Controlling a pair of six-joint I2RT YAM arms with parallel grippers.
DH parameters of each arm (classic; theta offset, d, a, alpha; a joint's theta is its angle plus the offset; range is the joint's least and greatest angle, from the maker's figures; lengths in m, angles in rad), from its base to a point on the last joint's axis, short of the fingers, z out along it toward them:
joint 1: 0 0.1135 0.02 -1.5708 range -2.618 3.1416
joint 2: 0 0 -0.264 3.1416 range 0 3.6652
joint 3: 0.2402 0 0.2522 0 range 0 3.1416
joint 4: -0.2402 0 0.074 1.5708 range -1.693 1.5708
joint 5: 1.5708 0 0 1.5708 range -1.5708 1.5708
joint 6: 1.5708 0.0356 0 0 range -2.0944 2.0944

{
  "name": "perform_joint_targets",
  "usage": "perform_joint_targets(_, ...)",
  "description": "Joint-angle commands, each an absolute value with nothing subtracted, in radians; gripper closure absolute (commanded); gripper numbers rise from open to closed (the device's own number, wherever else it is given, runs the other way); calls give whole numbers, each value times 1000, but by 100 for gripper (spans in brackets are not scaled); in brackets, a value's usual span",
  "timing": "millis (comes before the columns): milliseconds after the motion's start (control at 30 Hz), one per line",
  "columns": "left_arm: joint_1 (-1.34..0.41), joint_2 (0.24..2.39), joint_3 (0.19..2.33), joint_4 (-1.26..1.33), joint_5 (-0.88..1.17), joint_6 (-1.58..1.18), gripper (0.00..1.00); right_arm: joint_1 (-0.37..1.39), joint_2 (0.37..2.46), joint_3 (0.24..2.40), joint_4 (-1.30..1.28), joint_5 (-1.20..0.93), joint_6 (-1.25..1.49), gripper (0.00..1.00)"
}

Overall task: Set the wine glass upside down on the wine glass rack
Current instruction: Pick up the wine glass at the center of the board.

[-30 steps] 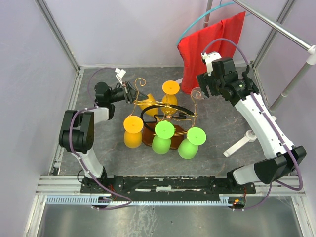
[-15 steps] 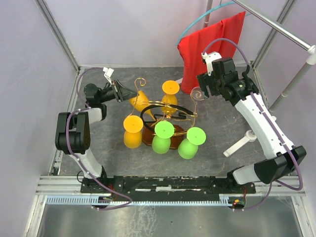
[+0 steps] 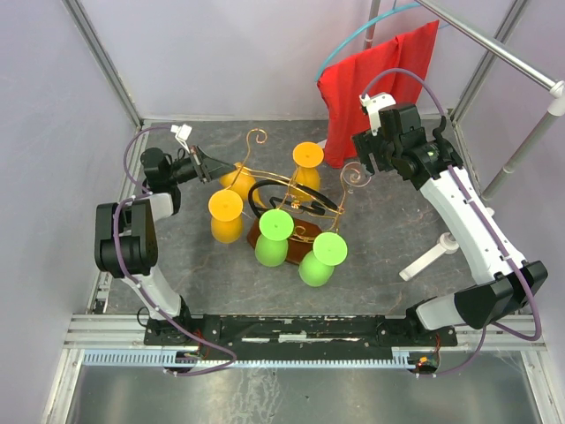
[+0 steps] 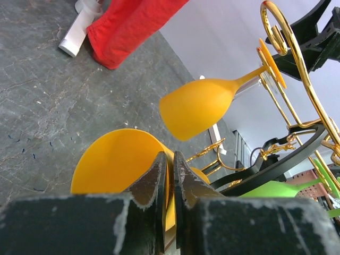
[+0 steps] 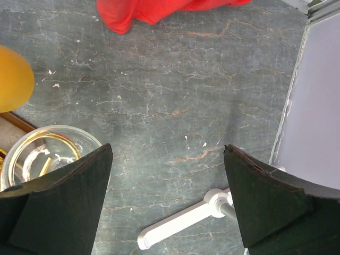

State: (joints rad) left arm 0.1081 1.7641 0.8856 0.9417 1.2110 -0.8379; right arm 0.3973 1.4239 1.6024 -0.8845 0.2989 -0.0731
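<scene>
Grey stone-look tabletop (image 3: 397, 230): the left gripper (image 4: 170, 159) is pinched narrow on the rim of the orange wine glass (image 4: 114, 159). The glass's long axis seemingly runs away from the fingers into the wine glass rack (image 3: 305, 187) just ahead. The right gripper (image 5: 167, 151), spread wide and empty, hangs beyond the rack.

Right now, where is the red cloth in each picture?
Top external: the red cloth hangs at the upper right.
Left wrist: along the top edge, left of middle.
Right wrist: along the top edge, around the middle.
Shared landmark: the white stand foot, visible in all three views.
</scene>
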Motion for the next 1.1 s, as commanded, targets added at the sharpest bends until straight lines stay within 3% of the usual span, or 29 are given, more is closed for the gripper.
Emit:
perform_joint_targets(0, 118, 1754, 912, 1038, 1107, -810, 97, 394, 1418, 1629, -861, 325, -96, 7)
perform_joint_targets(133, 117, 1780, 890, 1163, 1059, -886, 97, 395, 1425, 1633, -858, 326, -100, 7)
perform_joint_targets(633, 56, 1821, 923, 1185, 970, -846, 97, 394, 1446, 1657, -855, 326, -93, 7)
perform_joint_targets(1067, 81, 1747, 1021, 875, 829, -642, 97, 395, 1453, 1715, -865, 326, -100, 7)
